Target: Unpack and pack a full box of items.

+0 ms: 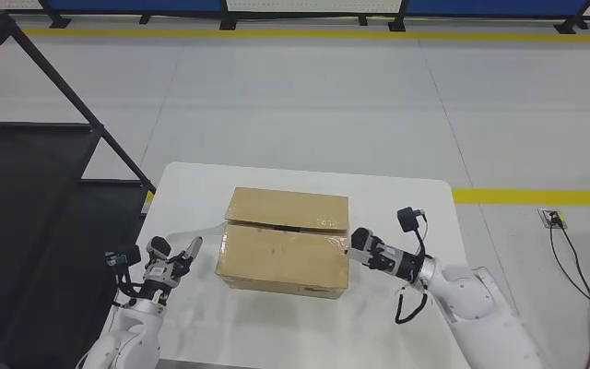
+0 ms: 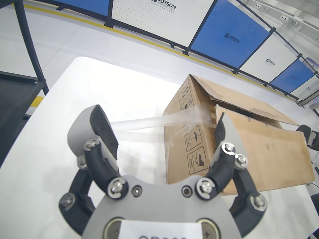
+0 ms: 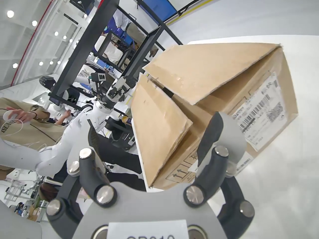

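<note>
You had the white table (image 1: 184, 189) set beside a black rack (image 1: 46, 221), which stood off its left edge. The cardboard box (image 1: 281, 263), the task's thing, sat near the middle of the table with its long side facing the robot. Its two top flaps were not sealed. A dark gap ran along the seam between them, and both flaps stood slightly raised. A printed label (image 3: 264, 110) was fixed to the end wall on the robot's right.

Your right gripper (image 3: 152, 135) was at the box's right end, level with the seam. Its fingers were spread wide, and the end of the near flap lay between them. Whether either finger touched the cardboard could not be determined.

Your left gripper (image 2: 159, 125) was over the table off the box's left end, clear of the cardboard. Its fingers were also spread wide and clamped on nothing.

A strip of clear tape (image 1: 207, 231) stretched taut through the air from the box's upper left end to one pad (image 2: 106, 128) of the left gripper. It appeared to cling to that pad, and the other end was stuck to the box by the seam.
</note>
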Available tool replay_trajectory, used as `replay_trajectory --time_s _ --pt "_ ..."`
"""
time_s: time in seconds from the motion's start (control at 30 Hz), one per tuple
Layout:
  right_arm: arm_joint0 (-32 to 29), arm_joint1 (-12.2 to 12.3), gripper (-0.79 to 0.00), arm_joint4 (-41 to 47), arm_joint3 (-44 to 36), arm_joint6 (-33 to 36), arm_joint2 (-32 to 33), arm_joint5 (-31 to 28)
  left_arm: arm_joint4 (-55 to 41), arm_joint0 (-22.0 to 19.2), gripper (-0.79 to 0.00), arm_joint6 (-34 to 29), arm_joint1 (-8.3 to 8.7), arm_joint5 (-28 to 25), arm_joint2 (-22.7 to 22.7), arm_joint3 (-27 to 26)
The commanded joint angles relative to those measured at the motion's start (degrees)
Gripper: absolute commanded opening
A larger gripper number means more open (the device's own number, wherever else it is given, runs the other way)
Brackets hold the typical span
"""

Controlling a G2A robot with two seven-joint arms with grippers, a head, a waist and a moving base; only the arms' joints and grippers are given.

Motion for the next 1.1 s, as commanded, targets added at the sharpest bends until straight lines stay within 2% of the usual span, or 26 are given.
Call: replay_trajectory --time_s 0.0,0.2,0.3,0.37,0.57,0.73,0.93,1.07 --pt "0.6 0.0 0.0 1.1 0.3 1.0 -0.7 -0.1 -0.3 -0.1 0.0 0.1 -0.06 0.0 0.0 0.0" --pt "2.1 0.2 0.0 10.6 1.2 7.2 -1.9 -4.5 -1.0 -0.1 0.0 0.5 -0.22 -0.1 0.2 0.1" --pt "1.9 0.7 0.0 17.0 0.8 12.0 -1.5 -8.1 -1.4 0.0 0.0 0.6 -0.31 0.0 0.3 -0.1" --pt "1.4 1.3 0.0 20.8 -1.1 13.8 -1.6 -8.5 -1.7 0.1 0.0 0.8 -0.39 0.2 0.4 -0.4" --pt "-2.0 5.0 0.0 17.9 -9.7 13.3 -4.1 -9.0 -3.0 1.0 0.0 -0.2 -0.43 -1.3 0.1 -2.5" --pt "-3.1 8.8 0.0 11.1 -12.2 12.2 -8.8 -10.1 0.3 2.7 0.0 -0.8 0.07 -6.8 -1.5 -3.7" --pt "-1.9 12.7 0.0 7.8 -11.9 8.9 -14.9 -13.4 5.5 5.7 0.0 -5.8 1.42 -21.3 -4.8 -5.3" --pt "-0.5 14.8 0.0 7.2 -10.6 6.2 -18.5 -16.1 9.7 7.1 0.0 -9.8 2.27 -28.4 -6.3 -5.0"
